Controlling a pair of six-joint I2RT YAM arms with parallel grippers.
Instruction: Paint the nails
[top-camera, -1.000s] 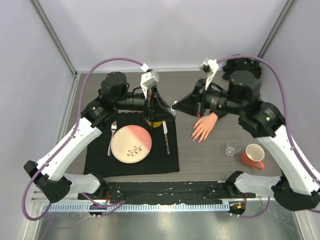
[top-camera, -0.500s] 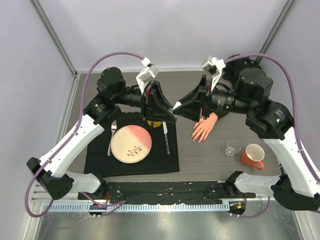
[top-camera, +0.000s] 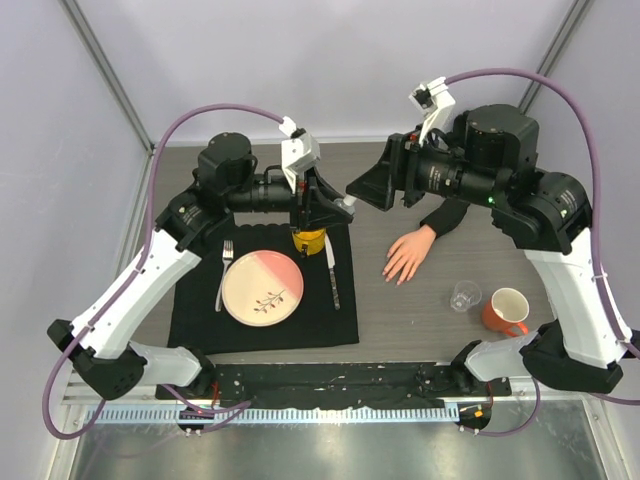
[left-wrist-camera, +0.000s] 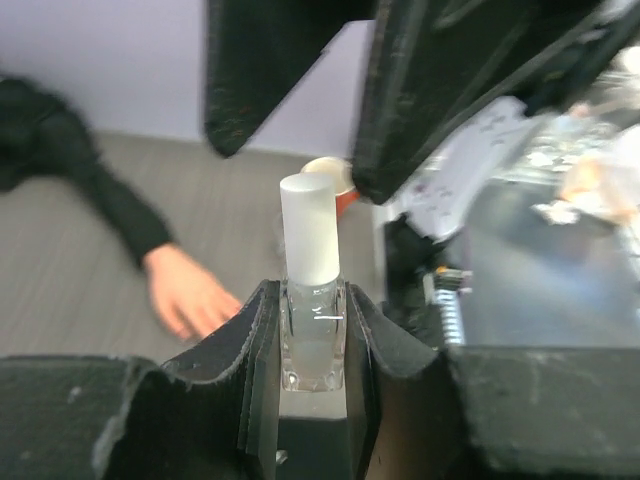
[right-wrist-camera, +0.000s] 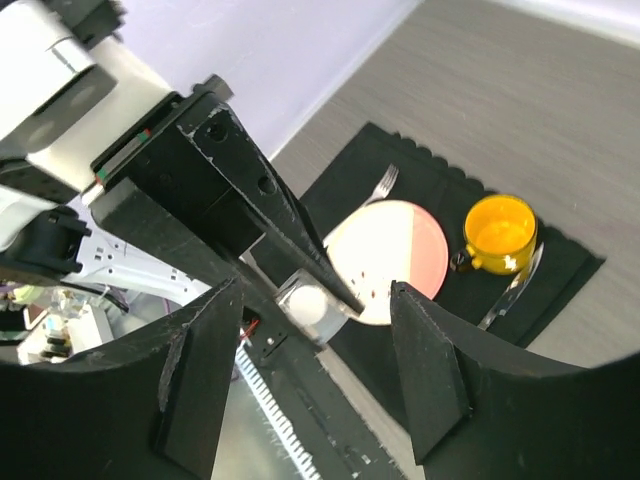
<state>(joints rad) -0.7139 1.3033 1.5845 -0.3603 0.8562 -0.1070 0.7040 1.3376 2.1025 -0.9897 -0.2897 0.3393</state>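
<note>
The pale mannequin hand (top-camera: 407, 255) with a black sleeve lies palm down on the table, fingers spread toward me. Its nails (top-camera: 396, 275) are too small to make out. The hand (left-wrist-camera: 188, 296) shows blurred in the left wrist view. My left gripper (top-camera: 335, 206) (left-wrist-camera: 312, 300) is shut on a small clear bottle (left-wrist-camera: 312, 340) with a white cap (left-wrist-camera: 310, 230), held in the air over the placemat. My right gripper (top-camera: 362, 190) (right-wrist-camera: 312, 295) stands open, facing the cap end-on, its fingers (right-wrist-camera: 205, 370) apart on either side of the bottle (right-wrist-camera: 308, 305) without touching it.
A black placemat (top-camera: 200, 320) carries a pink-and-cream plate (top-camera: 262, 287), a fork (top-camera: 224, 272), a knife (top-camera: 331, 275) and a yellow mug (top-camera: 310, 240) under the left gripper. A clear glass (top-camera: 464, 296) and an orange mug (top-camera: 507, 312) stand right of the hand.
My right gripper has gone from shut to open and has risen away from the mannequin hand. The left gripper kept its grip on the bottle and shifted slightly, uncovering the yellow mug.
</note>
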